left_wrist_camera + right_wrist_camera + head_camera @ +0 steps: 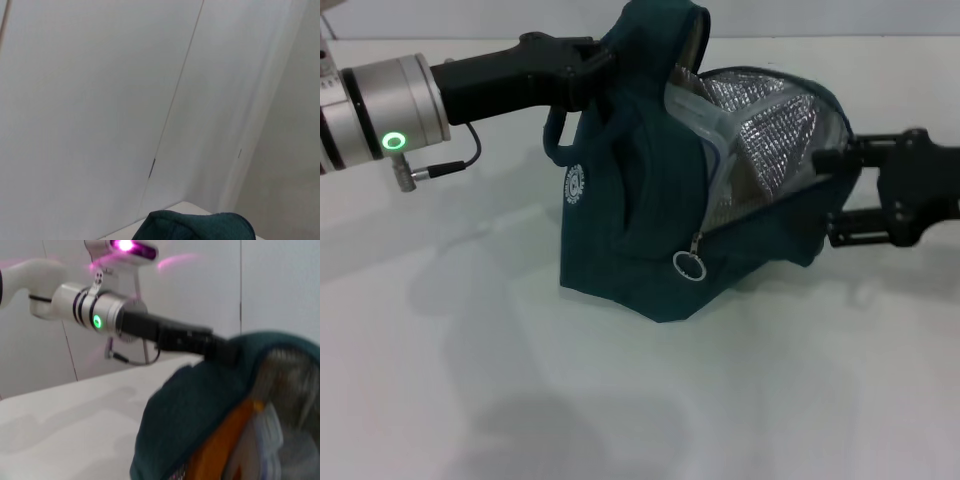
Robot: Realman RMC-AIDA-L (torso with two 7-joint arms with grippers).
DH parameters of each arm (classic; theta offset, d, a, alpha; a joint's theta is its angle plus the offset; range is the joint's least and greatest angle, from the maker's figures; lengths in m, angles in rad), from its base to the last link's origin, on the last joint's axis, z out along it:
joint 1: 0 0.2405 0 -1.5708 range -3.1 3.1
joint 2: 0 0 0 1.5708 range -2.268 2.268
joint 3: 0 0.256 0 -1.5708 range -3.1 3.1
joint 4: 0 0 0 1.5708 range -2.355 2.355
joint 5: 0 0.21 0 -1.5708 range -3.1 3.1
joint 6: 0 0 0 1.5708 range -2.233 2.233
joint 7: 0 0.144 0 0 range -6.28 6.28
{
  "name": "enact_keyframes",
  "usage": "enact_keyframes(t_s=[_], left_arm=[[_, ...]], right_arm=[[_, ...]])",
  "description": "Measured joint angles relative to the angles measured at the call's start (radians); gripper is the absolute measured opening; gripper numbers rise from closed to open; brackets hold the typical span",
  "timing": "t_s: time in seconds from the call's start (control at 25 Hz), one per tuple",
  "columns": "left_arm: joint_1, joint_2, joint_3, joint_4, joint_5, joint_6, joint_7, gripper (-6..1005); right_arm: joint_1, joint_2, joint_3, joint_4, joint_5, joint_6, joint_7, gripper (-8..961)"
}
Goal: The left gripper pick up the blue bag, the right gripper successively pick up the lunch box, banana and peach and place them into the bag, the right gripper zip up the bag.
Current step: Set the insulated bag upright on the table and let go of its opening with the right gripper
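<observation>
Soft blue bag [640,230] hangs pinched in my left gripper [605,62]; right gripper [835,195], fingers apart, should take the ring-pull [689,266].

Blue bag [630,230]: dark teal fabric, small white round logo, silver quilted foil lining, silver ring pull. Left pincer [588,68]: black, on silver wrist with green ring light. Right pincer [840,195]: black. Banana [220,445]: yellow-orange, glimpsed inside bag. Bench [470,380]: plain white.
</observation>
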Motion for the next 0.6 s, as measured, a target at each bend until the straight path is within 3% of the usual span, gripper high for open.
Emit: enact_keyframes(t_s=[0.16, 0.44, 0.6], left_arm=[[0.001, 0.003, 0.000, 0.000, 0.000, 0.000, 0.000, 42], [0.008, 0.007, 0.000, -0.001, 0.012, 0.000, 0.006, 42], [0.003, 0.005, 0.000, -0.001, 0.013, 0.000, 0.012, 42]], right_arm=[[-0.038, 0.000, 0.007, 0.001, 0.035, -0.011, -0.039, 728], [-0.113, -0.001, 0.051, 0.026, 0.304, -0.042, -0.239, 723], [-0.112, -0.012, 0.104, 0.045, 0.236, -0.103, -0.211, 724]])
